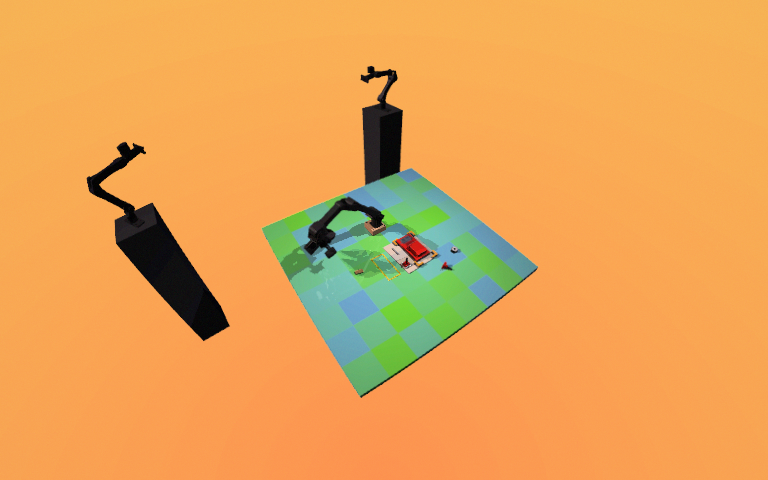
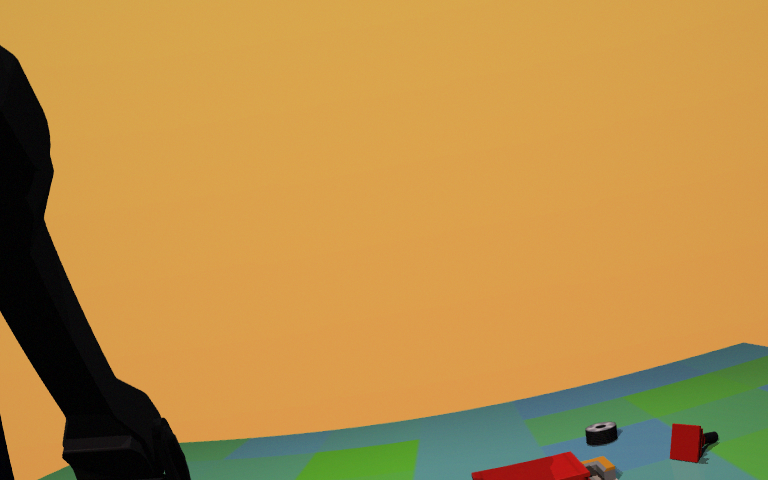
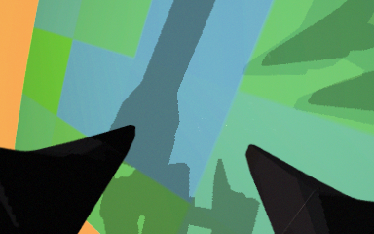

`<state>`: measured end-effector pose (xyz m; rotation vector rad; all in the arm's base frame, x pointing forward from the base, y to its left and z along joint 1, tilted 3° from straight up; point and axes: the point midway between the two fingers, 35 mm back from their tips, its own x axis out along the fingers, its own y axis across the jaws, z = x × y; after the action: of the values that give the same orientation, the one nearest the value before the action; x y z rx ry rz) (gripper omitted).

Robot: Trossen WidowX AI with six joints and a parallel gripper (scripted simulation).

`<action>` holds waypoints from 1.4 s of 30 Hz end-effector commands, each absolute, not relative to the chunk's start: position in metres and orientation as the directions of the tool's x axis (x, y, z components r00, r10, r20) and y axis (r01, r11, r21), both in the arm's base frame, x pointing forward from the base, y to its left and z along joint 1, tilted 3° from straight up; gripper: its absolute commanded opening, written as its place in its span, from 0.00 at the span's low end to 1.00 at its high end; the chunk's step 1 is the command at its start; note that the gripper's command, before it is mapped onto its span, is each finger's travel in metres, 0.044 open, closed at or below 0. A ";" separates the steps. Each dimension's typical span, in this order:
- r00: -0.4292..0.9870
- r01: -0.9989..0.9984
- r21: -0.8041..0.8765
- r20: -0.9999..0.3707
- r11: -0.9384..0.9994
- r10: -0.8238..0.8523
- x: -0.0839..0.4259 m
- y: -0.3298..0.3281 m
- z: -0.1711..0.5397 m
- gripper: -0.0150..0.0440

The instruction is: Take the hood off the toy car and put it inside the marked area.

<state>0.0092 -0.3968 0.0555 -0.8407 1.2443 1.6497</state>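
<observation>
The toy car (image 1: pixel 408 250) (image 2: pixel 532 466) is red and sits on a pale base plate right of the table's middle. Its red hood is on it; only the car's top edge shows in the exterior view. The marked area (image 1: pixel 380 268) is a dashed yellow rectangle just left of the car. My gripper (image 1: pixel 320 249) (image 3: pixel 192 140) is open and empty. It hangs low over the table's left part, well left of the marked area and the car. The wrist view shows only checkered table between the fingers.
A grey wheel (image 1: pixel 454 249) (image 2: pixel 601 433) and a red piece with a black tip (image 1: pixel 446 264) (image 2: pixel 686 442) lie right of the car. A small brown block (image 1: pixel 358 271) lies left of the marked area. Two black pillars (image 1: pixel 164 271) (image 1: pixel 382 141) with arms stand off the table.
</observation>
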 end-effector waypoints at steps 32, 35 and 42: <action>-0.192 -0.698 0.094 -0.980 0.710 -0.059 0.296 -0.211 0.092 1.00; -0.162 -0.670 0.063 -0.985 0.740 -0.063 0.310 -0.182 0.095 1.00; -0.102 -0.555 0.009 -0.993 0.832 -0.058 0.331 -0.124 0.100 1.00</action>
<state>0.3235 -0.1515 0.0956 -0.5510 1.6580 0.5269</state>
